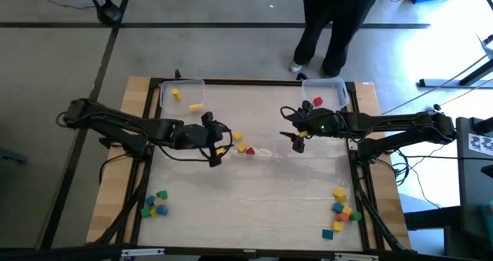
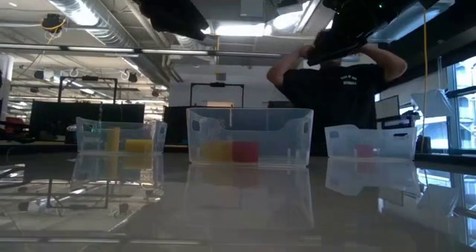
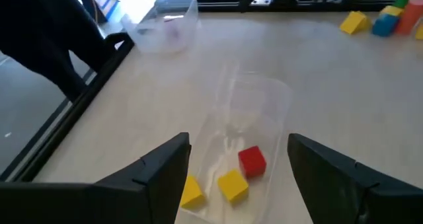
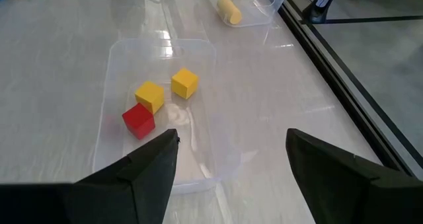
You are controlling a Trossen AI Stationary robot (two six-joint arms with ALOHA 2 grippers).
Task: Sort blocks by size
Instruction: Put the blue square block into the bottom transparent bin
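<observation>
With both the left gripper (image 1: 217, 155) and right gripper (image 1: 297, 141) spread and empty above the middle bin (image 4: 198, 52), which holds three blocks (image 4: 151, 95), sorting looks partial: loose clusters (image 1: 154, 204) remain at the near corners.

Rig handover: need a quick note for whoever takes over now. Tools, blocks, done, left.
Left tool: open, empty, over the middle bin.
Right tool: open, empty, at that bin's other end.
Middle bin: two yellow blocks and one red block.
Far-left bin: two yellow pieces.
Far-right bin: one red block visible.
Left: near-left pile and near-right pile, both unsorted on the table.
</observation>
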